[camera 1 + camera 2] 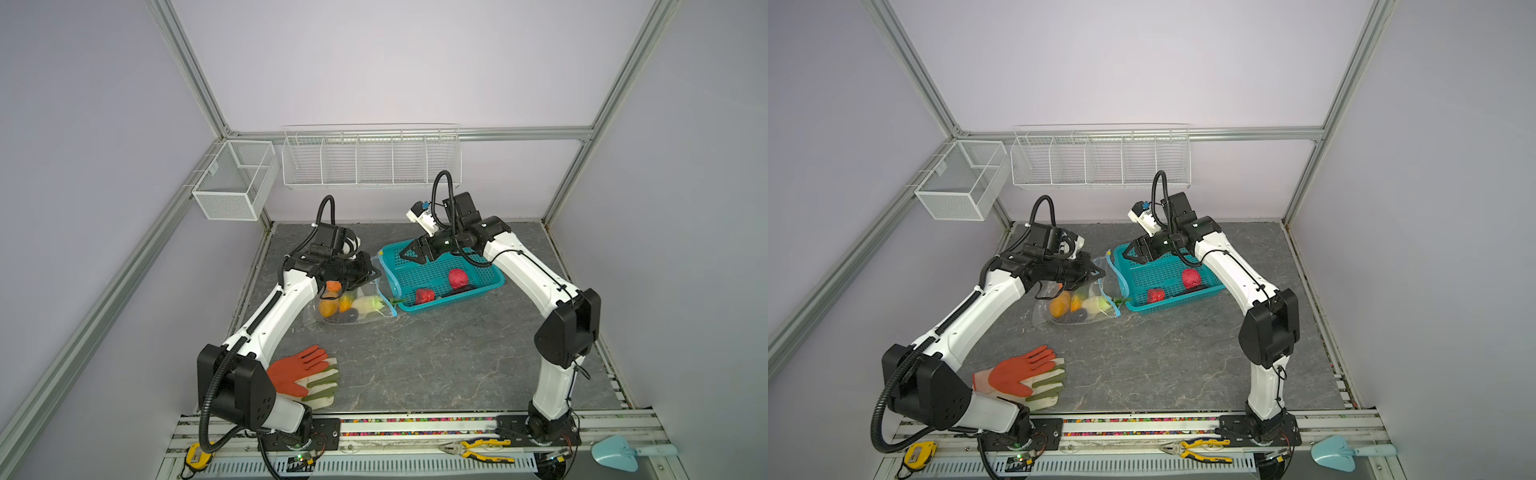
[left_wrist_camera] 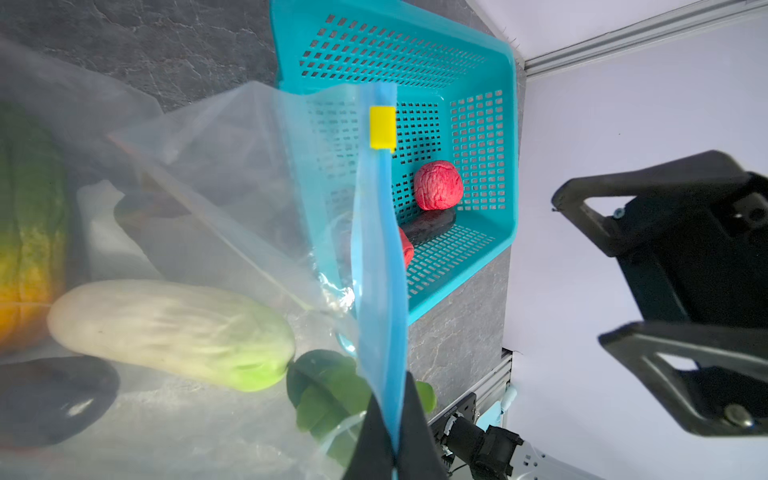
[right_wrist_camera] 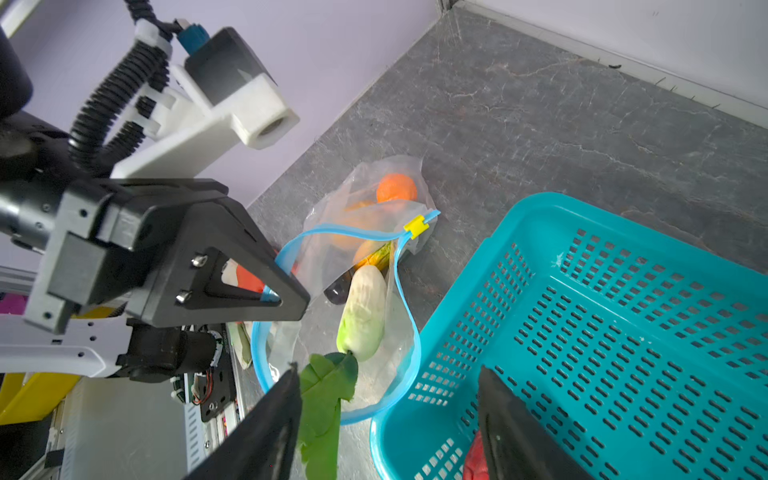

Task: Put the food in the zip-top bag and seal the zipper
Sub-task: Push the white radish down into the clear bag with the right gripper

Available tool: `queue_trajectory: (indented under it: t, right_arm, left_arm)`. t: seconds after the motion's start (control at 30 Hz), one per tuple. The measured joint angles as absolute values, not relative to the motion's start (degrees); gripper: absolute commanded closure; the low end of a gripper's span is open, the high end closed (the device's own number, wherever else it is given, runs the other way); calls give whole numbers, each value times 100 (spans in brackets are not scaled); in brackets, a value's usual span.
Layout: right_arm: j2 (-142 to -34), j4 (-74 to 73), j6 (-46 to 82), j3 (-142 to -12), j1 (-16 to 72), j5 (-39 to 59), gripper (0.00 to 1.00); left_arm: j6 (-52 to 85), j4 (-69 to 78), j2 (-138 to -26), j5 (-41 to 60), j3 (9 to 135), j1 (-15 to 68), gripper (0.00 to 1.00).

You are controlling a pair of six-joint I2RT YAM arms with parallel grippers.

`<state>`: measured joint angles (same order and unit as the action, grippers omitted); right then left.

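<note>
The clear zip-top bag point(image 1: 353, 311) lies left of the teal basket, holding an orange piece point(image 1: 327, 307), the white-green vegetable point(image 2: 166, 328) and darker food. My left gripper point(image 2: 395, 419) is shut on the light-blue zipper point(image 2: 376, 249), lifting the bag's mouth open; the yellow slider point(image 2: 382, 126) sits at the strip's far end. A green leafy piece point(image 3: 328, 395) lies at the mouth. My right gripper point(image 3: 388, 372) hangs open and empty over the basket's corner nearest the bag. Two red pieces point(image 1: 457, 278) point(image 1: 425, 296) and a dark one remain in the basket.
The teal perforated basket point(image 1: 494, 276) sits right of the bag. Orange-and-green gloves point(image 1: 307, 374) lie by the left arm's base. White wire baskets point(image 1: 370, 160) hang on the back wall. Pliers point(image 1: 478, 449) and a blue scoop point(image 1: 623, 455) rest on the front rail.
</note>
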<state>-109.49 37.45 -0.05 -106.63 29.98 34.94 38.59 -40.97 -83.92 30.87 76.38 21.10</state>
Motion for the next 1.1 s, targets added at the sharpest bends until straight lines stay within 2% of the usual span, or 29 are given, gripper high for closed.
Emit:
queue_trajectory:
  t: [0.3, 0.4, 0.77, 1.1]
  right_arm:
    - [-11660, 3483, 403, -10527, 3304, 3691, 34]
    - [-11769, 3489, 464, -10554, 3361, 3760, 41]
    - [-11778, 3485, 587, -10641, 3426, 4045, 78]
    - [-11778, 3555, 646, -11231, 3667, 4080, 87]
  left_arm:
    - [3850, -4383, -8169, 3135, 8040, 1863, 100]
    - [3833, -4453, -8112, 3135, 8119, 1769, 100]
    - [3791, -4556, -8088, 3138, 8121, 1699, 100]
    - [3682, -4713, -8007, 3127, 8123, 1570, 100]
